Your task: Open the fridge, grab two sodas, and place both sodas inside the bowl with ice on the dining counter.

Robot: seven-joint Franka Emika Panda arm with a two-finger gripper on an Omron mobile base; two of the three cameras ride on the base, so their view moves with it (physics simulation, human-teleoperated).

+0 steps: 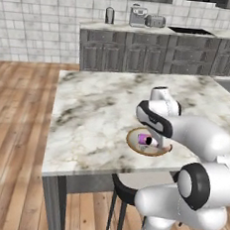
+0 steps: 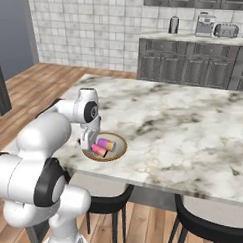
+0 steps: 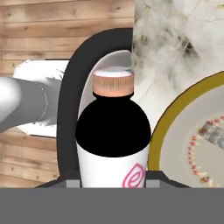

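While the arm reaches down over the near edge of the marble tabletop (image 2: 183,131), I see the pincer (image 2: 94,146) lowered at the left rim of the bowl (image 2: 119,152). Its jaws are clamped on the pink bottle (image 2: 98,150). In the hand view the bottle fills the space between the finger tips, showing a dark shoulder, a white label with a pink logo and a ribbed cap. From the right base view the bottle lies low inside the bowl. The purple-pink can (image 2: 106,143) with its yellowish band lies on its side just beside the bottle, on the far side. The bowl has a tan-brown rim and a pale inside, and it sits close to the near edge of the tabletop. A black stool (image 2: 107,203) stands under that edge, below the bowl.
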